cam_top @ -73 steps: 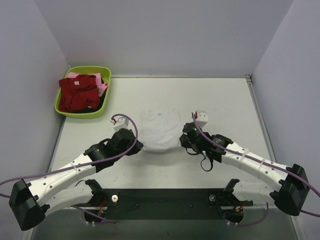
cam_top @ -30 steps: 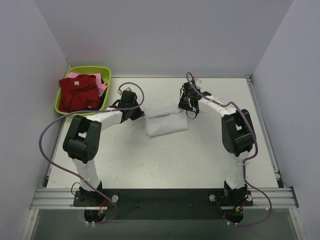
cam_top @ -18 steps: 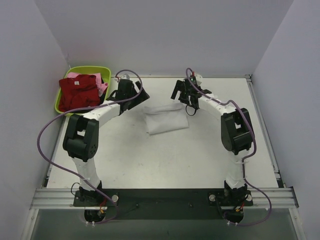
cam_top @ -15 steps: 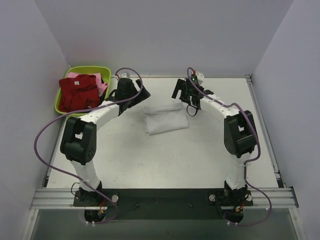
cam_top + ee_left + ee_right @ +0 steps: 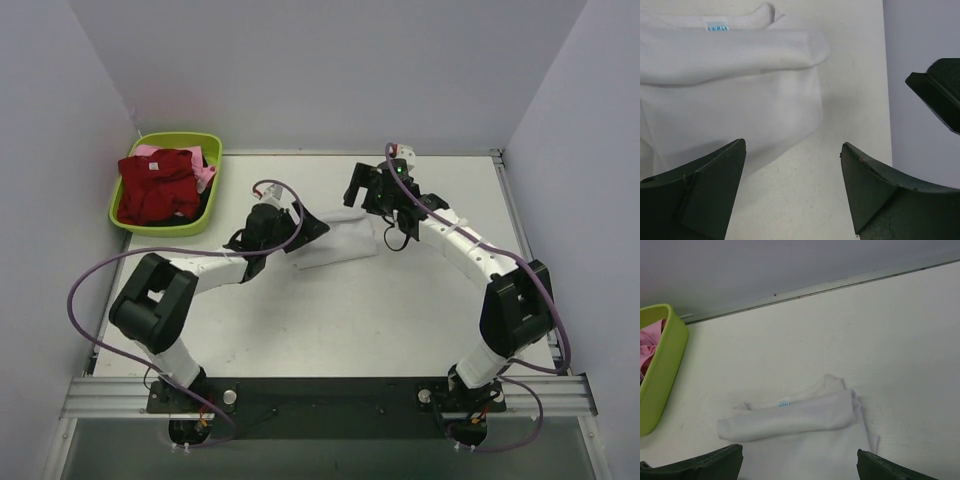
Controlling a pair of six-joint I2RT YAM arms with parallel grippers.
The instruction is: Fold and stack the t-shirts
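The white t-shirt (image 5: 338, 245) lies folded on the table, its far part rolled over and its blue neck label (image 5: 716, 26) showing. My left gripper (image 5: 308, 227) is open at the shirt's left edge, well above the table, nothing between its fingers (image 5: 700, 190). My right gripper (image 5: 362, 193) hovers open just behind the shirt's far edge and looks down on it (image 5: 800, 427); its fingers (image 5: 710, 466) hold nothing. The dark red t-shirt (image 5: 155, 185) and the pink t-shirt (image 5: 205, 176) lie bunched in the basin.
The lime-green basin (image 5: 212, 145) stands at the far left corner, and its rim (image 5: 667, 360) shows in the right wrist view. Grey walls close the table at the back and both sides. A dark part of the right gripper (image 5: 940, 97) shows in the left wrist view.
Both grippers have opened and let go of the white shirt's far edge. The left gripper has come down to the shirt's left side; the right one has lifted back behind it.
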